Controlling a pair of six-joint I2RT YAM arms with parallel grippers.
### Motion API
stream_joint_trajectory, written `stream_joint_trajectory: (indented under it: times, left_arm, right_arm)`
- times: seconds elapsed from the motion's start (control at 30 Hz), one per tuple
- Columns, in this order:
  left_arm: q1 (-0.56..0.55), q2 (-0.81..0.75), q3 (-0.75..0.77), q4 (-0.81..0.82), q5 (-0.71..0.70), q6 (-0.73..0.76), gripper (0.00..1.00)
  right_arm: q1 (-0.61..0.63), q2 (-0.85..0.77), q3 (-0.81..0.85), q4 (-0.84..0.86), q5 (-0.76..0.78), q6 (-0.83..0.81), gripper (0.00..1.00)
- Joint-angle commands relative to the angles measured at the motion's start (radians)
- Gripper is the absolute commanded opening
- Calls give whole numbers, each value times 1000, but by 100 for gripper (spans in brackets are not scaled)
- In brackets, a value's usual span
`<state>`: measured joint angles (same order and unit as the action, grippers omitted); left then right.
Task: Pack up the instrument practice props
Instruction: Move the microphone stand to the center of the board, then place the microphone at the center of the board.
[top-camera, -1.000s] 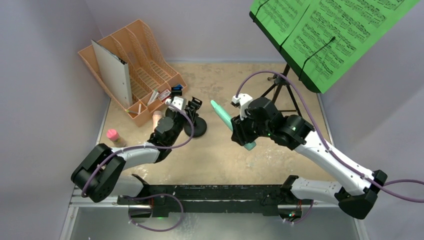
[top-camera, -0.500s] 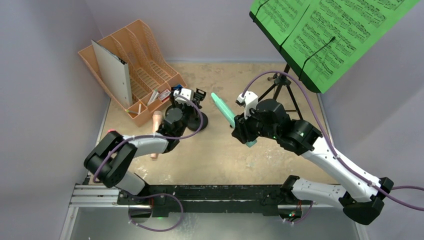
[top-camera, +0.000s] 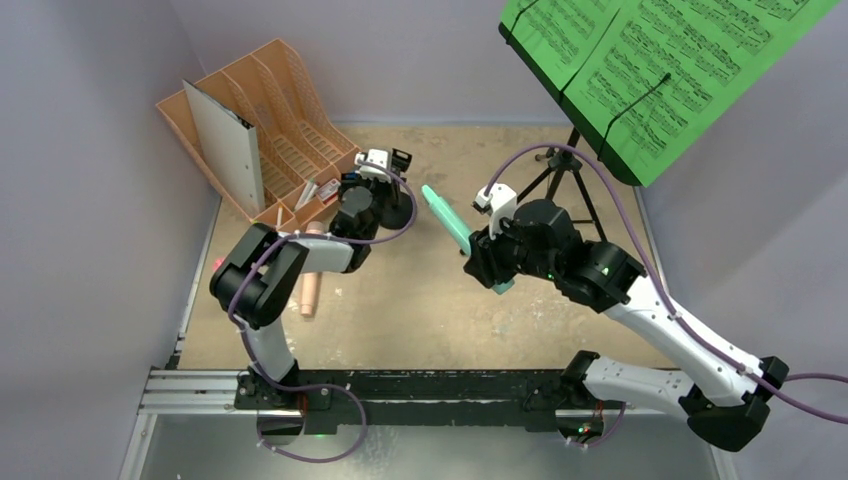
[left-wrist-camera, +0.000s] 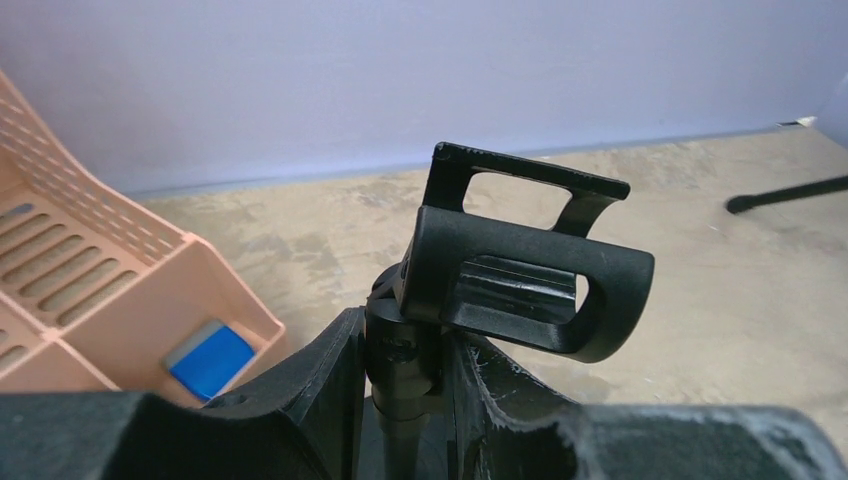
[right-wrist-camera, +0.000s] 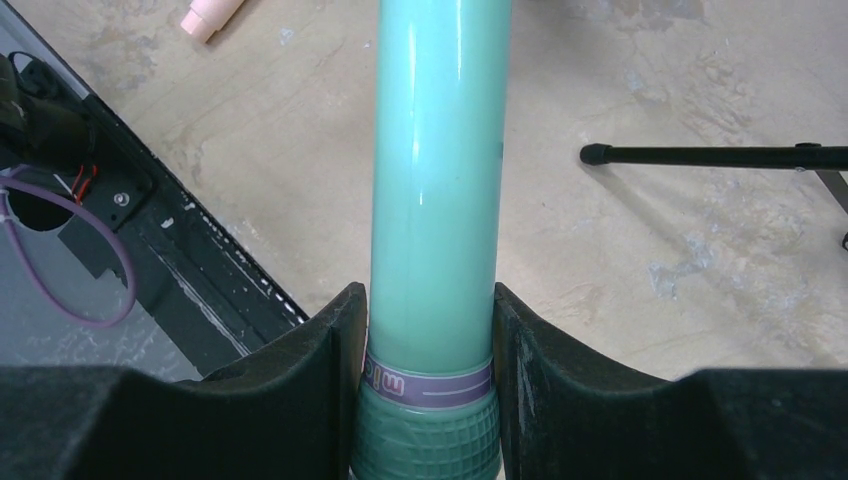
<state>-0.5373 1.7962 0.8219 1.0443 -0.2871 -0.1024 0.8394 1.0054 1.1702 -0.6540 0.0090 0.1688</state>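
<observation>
My left gripper (left-wrist-camera: 405, 345) is shut on the stem of a short black clip pole (left-wrist-camera: 405, 385). Its clip head (left-wrist-camera: 520, 285) sticks up above the fingers. In the top view this gripper (top-camera: 383, 190) is just in front of the orange rack. My right gripper (right-wrist-camera: 430, 320) is shut on the teal microphone (right-wrist-camera: 435, 200), held tilted above mid-table (top-camera: 445, 225). The pink microphone (top-camera: 312, 282) lies on the table beside the left arm. The black tripod (top-camera: 565, 175) stands at the back right, carrying the green sheet-music pages (top-camera: 650, 60).
The orange slotted rack (top-camera: 290, 130) with a grey binder (top-camera: 225, 140) stands at the back left, with small items in its front tray, one of them blue (left-wrist-camera: 208, 358). A tripod leg (right-wrist-camera: 720, 155) runs along the table near the right gripper. Walls close in on both sides.
My left arm has swung away from me toward the rack, carrying the clip pole with it and uncovering the pink microphone. The right arm shifted slightly, then held still with the teal microphone.
</observation>
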Motion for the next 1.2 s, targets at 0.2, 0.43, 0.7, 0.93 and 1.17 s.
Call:
stream_joint_trajectory:
  times: [0.2, 0.43, 0.7, 0.93, 1.17]
  left_arm:
    - [68, -48, 89, -19, 128, 75, 36]
    - [68, -191, 34, -79, 278, 57, 54]
    - [68, -413, -92, -192, 315, 96, 60]
    - [61, -621, -203, -283, 337, 248, 63]
    - [-48, -737, -285, -350, 446, 594, 70]
  right_arm:
    - [1, -21, -5, 39, 19, -20, 0]
    - [1, 31, 13, 18, 68, 9, 0]
    - [-8, 111, 51, -9, 98, 18, 0]
    - [-43, 175, 84, -31, 59, -9, 0]
    - [-51, 224, 110, -42, 6, -51, 0]
